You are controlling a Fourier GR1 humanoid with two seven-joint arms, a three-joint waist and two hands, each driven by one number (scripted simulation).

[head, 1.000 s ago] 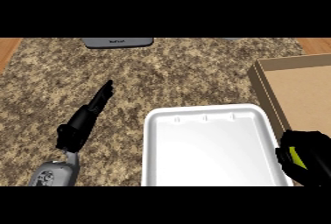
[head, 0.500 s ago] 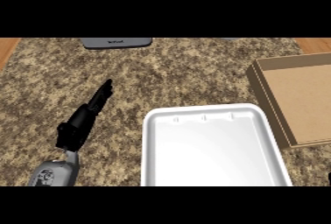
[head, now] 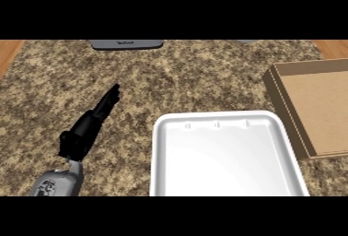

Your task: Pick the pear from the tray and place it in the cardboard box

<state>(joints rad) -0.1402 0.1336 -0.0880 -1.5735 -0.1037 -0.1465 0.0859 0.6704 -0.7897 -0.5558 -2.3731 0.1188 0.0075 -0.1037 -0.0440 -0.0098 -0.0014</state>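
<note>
The white tray (head: 224, 156) lies at the lower middle of the counter with nothing showing on it. The cardboard box (head: 319, 110) sits at the right edge, its brown floor bare as far as it shows. No pear is visible anywhere. My left hand (head: 92, 124) rests at the lower left, left of the tray, fingers straight and pointing up and away, holding nothing. My right hand is out of view.
The counter top is speckled brown stone (head: 183, 73). A dark grey flat object (head: 127, 44) lies at the far edge, upper left of middle. Wooden strips show at the top corners.
One second ago my right hand showed at the lower right beside the tray, curled round something yellow-green; it has since left the view. The view has shifted slightly. The left hand has not moved.
</note>
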